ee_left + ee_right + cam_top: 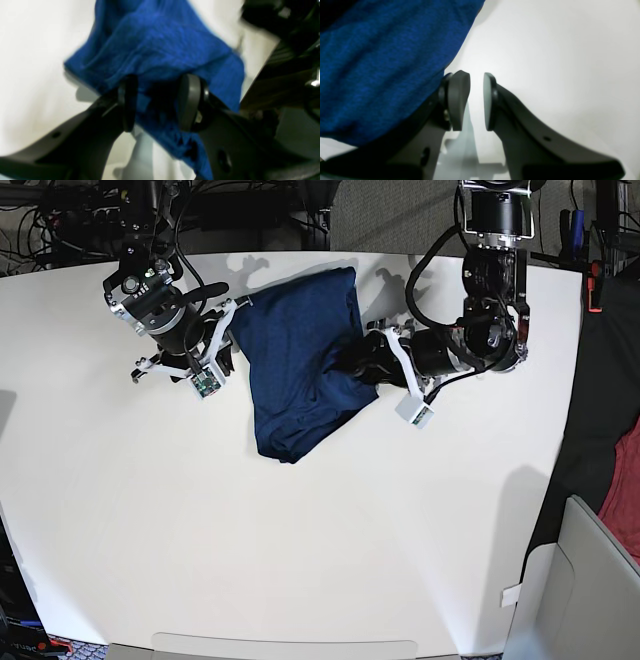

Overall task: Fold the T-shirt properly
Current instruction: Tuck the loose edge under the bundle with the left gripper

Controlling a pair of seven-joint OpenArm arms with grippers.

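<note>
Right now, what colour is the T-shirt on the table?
Plain dark navy blue, no print; the T-shirt shows best in the base view.

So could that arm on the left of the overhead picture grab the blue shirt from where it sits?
Probably yes. The right end effector sits right beside the T-shirt, its fingers slightly parted with nothing between them, and only bare table lies on its other side. A short sideways move should reach the fabric edge.

1. One T-shirt [300, 370] lies on the table [300, 560], a single dark blue garment toward the far edge.
2. Two robot arms work at the table, one at each side of the shirt.
3. Two grippers: the left gripper [372, 365] and the right gripper [232, 340].
4. One table carries everything.
</note>
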